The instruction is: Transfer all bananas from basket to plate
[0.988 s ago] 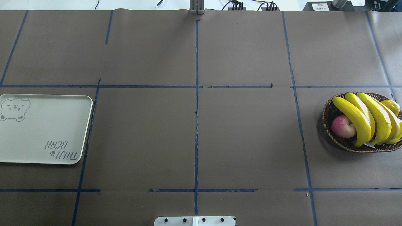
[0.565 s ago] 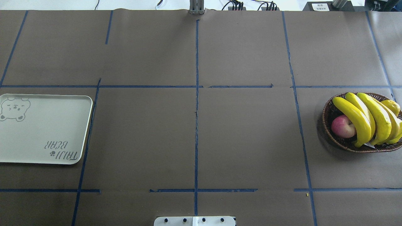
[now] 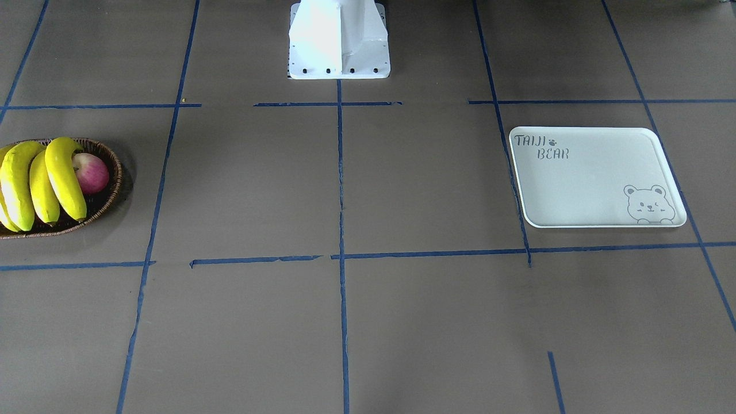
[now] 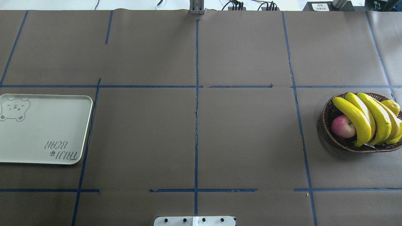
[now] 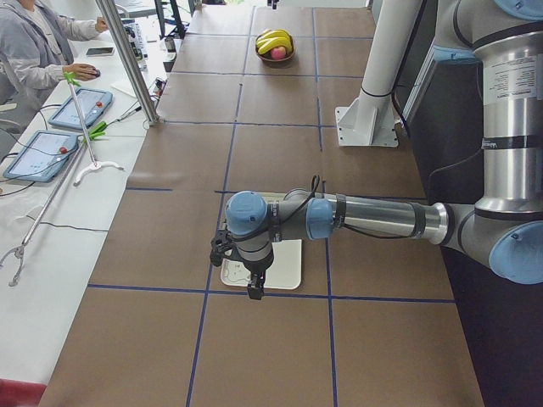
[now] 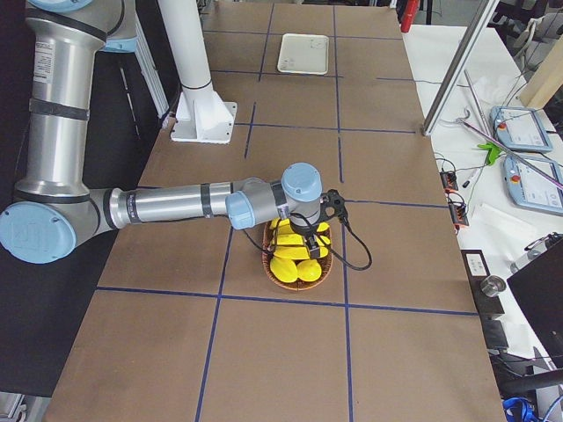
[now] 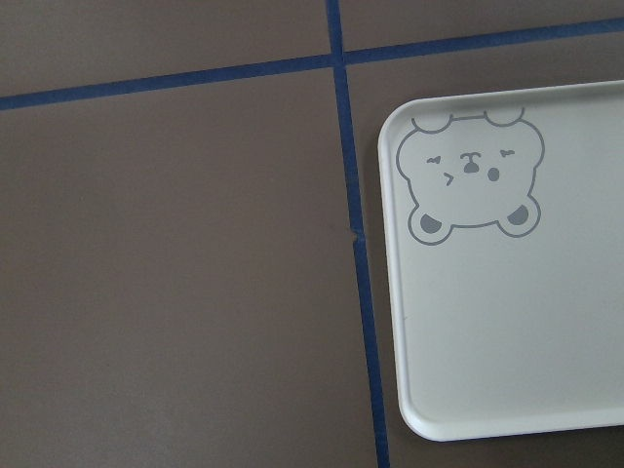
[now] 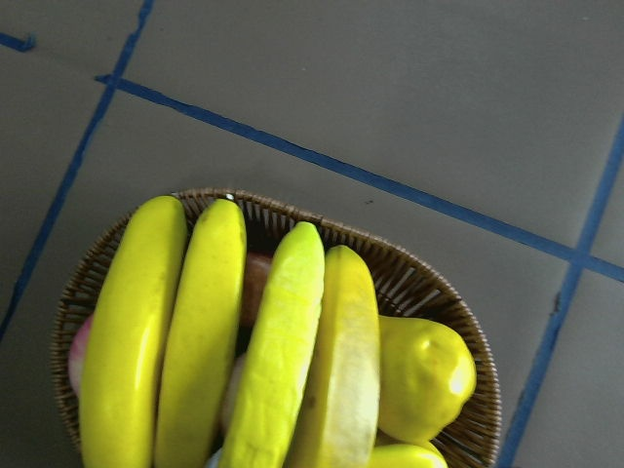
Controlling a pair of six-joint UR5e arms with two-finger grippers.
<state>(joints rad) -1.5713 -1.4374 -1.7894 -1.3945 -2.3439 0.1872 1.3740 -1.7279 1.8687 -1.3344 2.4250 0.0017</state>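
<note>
We record no change except the right hand moving over the last second: all four bananas [image 4: 361, 121] lie in the basket [image 4: 327, 109] at right, the plate [image 4: 40, 131] at left holds none, transfer is unstarted, and we cannot tell whether the left hand [image 5: 253, 291] or the right hand [image 6: 310, 248] is clenched.

Overhead, front views face oppositely; both share basket [image 4: 327, 116], plate [image 4: 47, 125].

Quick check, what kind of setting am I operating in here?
Likely a robotics lab bench: brown paper-covered table gridded with blue tape lines, a grey-jacketed seated operator beside blue-framed tablets, and a silver left robot arm.
</note>
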